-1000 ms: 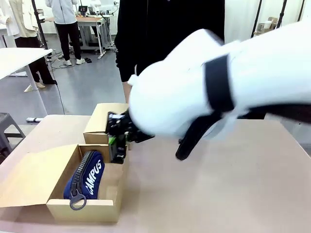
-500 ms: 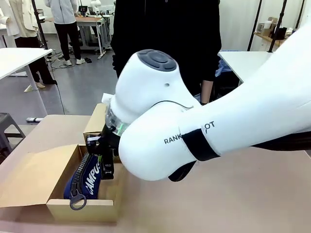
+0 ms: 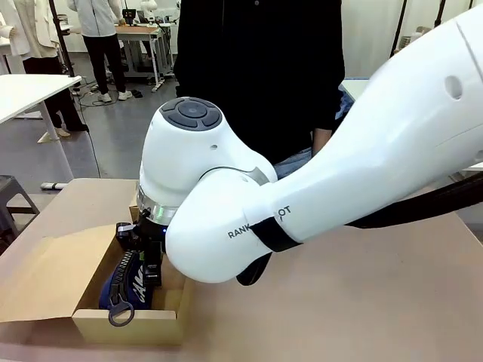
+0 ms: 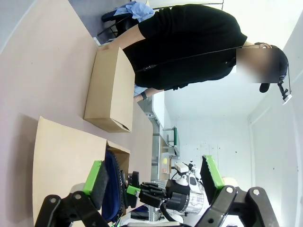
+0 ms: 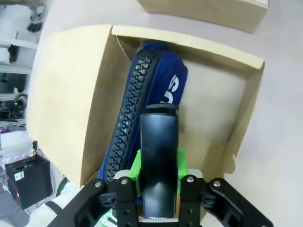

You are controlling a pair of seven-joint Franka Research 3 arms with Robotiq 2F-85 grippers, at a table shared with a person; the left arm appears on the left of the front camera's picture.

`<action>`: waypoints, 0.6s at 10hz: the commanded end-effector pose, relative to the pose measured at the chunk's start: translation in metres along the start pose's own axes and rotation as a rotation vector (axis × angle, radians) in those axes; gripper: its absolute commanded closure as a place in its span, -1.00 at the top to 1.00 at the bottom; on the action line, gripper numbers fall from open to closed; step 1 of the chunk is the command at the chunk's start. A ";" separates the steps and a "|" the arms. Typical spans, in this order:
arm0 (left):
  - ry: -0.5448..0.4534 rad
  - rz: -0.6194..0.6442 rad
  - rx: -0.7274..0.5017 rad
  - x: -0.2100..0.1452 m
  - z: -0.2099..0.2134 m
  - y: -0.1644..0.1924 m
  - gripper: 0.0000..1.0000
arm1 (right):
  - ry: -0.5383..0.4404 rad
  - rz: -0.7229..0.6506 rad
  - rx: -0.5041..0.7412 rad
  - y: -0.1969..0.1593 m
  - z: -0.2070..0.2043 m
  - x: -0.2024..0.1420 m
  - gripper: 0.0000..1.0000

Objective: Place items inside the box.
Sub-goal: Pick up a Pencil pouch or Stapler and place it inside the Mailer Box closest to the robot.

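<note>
right gripper [image 5: 158, 169] clenched on one black stapler [image 5: 159, 137], plain in the right wrist view, just over the one navy pouch [image 5: 165, 85] in the open box [image 5: 213, 118]; left wrist view adds a second, closed box [image 4: 111, 90] beyond the left gripper [image 4: 154, 177], fingers spread and empty.

Right pincer [image 3: 151, 265] low in box [image 3: 128, 326], over navy pouch [image 3: 121, 292]

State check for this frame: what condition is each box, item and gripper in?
Near cardboard box: open, flap folded out.
Far cardboard box: closed.
Navy CAMPUS pouch: zipped, lying inside the near cardboard box.
Black stapler: gripped, over the pouch.
Right gripper: shut on the stapler.
Left gripper: open, empty.
</note>
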State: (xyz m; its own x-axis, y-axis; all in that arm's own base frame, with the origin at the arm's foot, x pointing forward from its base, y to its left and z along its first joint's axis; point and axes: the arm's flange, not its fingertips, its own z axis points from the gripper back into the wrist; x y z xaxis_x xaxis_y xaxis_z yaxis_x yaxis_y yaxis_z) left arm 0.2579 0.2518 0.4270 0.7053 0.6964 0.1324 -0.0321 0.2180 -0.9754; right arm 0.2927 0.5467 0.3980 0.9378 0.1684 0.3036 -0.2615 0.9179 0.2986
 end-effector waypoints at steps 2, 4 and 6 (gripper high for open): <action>-0.012 -0.018 -0.029 0.001 -0.001 0.000 1.00 | -0.016 -0.056 -0.008 0.008 -0.003 0.006 0.36; -0.012 -0.018 -0.029 0.001 -0.001 0.000 1.00 | -0.024 -0.069 -0.013 0.003 0.000 0.008 1.00; -0.012 -0.018 -0.029 0.001 -0.001 0.000 1.00 | -0.027 -0.072 -0.013 0.001 0.000 0.008 1.00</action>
State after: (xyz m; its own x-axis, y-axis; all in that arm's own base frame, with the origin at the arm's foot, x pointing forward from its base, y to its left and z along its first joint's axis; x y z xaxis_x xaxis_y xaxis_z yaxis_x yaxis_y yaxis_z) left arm 0.2579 0.2518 0.4269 0.7054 0.6964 0.1323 -0.0322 0.2179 -0.9754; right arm 0.3051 0.5458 0.3990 0.9413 0.1347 0.3096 -0.2312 0.9255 0.3002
